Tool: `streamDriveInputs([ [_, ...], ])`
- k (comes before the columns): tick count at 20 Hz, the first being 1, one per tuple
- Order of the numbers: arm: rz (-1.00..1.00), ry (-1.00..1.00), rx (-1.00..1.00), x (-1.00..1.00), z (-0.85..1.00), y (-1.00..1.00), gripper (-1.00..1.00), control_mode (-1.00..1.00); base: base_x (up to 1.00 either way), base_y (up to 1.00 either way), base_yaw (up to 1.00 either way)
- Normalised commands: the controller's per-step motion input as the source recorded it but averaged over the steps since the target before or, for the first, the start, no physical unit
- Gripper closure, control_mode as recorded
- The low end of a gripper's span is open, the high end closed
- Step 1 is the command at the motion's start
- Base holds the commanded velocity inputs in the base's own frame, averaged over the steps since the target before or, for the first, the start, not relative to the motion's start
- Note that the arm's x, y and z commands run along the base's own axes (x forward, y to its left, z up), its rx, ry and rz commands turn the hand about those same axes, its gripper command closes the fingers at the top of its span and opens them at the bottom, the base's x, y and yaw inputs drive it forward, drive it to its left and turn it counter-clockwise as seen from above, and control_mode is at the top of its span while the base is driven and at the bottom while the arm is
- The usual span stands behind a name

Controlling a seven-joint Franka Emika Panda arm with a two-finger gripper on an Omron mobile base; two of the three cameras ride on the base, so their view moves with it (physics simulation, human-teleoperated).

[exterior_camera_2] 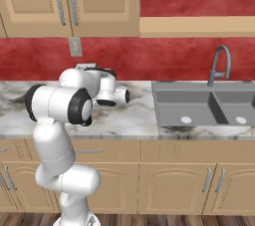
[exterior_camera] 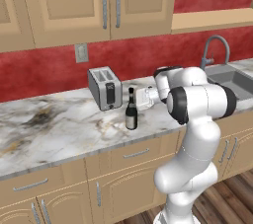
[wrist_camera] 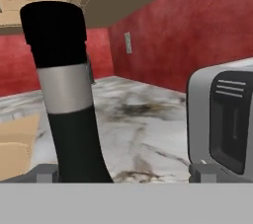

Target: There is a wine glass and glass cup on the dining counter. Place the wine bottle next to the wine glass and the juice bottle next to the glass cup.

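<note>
On the marble surface (exterior_camera: 59,129) over the tan cabinets, the wine bottle (exterior_camera: 131,114) stands upright just in front of a toaster (exterior_camera: 105,88), near the surface's front edge. It is slim and nearly black, with a long narrow neck, a dark cap and a pale label on its body; no writing on the label can be read. The pincer (exterior_camera: 140,98) sits level with the bottle's neck, just to its right in the left base view, at the end of the white arm (exterior_camera: 197,119) with its dark joints. In the hand view the neck (wrist_camera: 69,94) rises large and close, matte black at the top with a smooth grey-silver band below the cap, then flaring into the dark shoulder; two small grey fingertips (wrist_camera: 45,172) show low on either side of it, spread wide and apart from the glass, so nothing is gripped. The toaster is a boxy brushed-metal shape with two slots on top and a dark panel on its end. The surface is pale stone with brown and black veins. Behind runs a mottled red wall with a grey outlet plate (exterior_camera: 81,53). To the right lies a grey double sink (exterior_camera_2: 204,103) with a curved grey faucet (exterior_camera_2: 219,65).
</note>
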Motion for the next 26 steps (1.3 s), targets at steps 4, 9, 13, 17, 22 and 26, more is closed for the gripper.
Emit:
streamDriveInputs([
  [4,0.0,0.05,0.01,-0.02,-0.08,0.12,-1.0,-1.0,0.0,0.0,0.0],
  [9,0.0,0.02,0.0,0.0,-0.08,0.19,-1.0,-1.0,0.0,0.0,0.0],
  [13,0.0,0.0,0.0,0.0,-0.07,0.17,-1.0,-1.0,0.0,0.0,0.0],
  [17,0.0,0.0,0.0,0.01,-0.08,0.15,-1.0,-1.0,0.0,0.0,0.0],
  [22,0.0,0.0,0.01,0.01,-0.01,0.04,1.0,-1.0,0.0,0.0,0.0],
  [26,0.0,0.0,0.05,-0.03,0.01,-0.01,1.0,-1.0,0.0,0.0,0.0],
])
